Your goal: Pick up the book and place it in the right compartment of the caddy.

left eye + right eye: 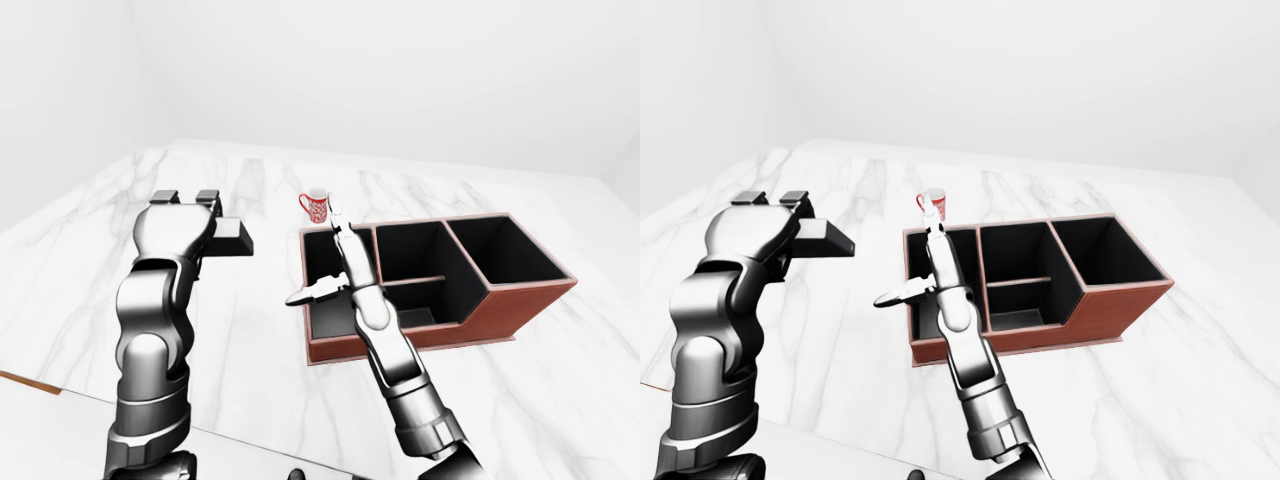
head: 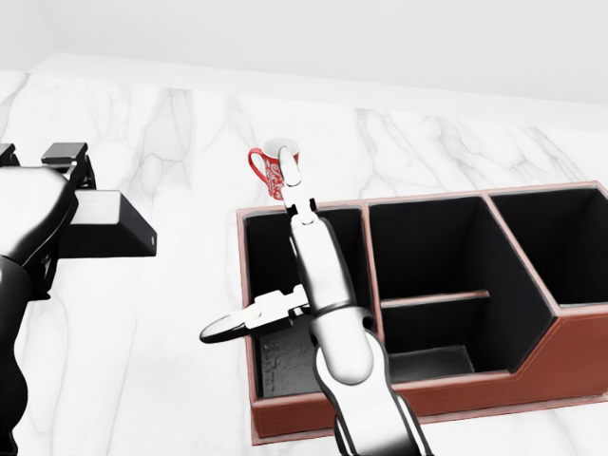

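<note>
White marbled surface is spreading under everything, with pale walls behind it. The book is held in the left hand, seen in the head view as a black block with a white edge. The right hand is reaching over the caddy's left wall with its fingers spread apart, one pointing up toward the mug and another sticking out sideways beyond the caddy's rim, gripping nothing. The red patterned mug is standing just above the caddy in the head view. Well to the left of the caddy, the left hand is hovering above the surface; whether its fingers are apart or together, I cannot tell.
</note>
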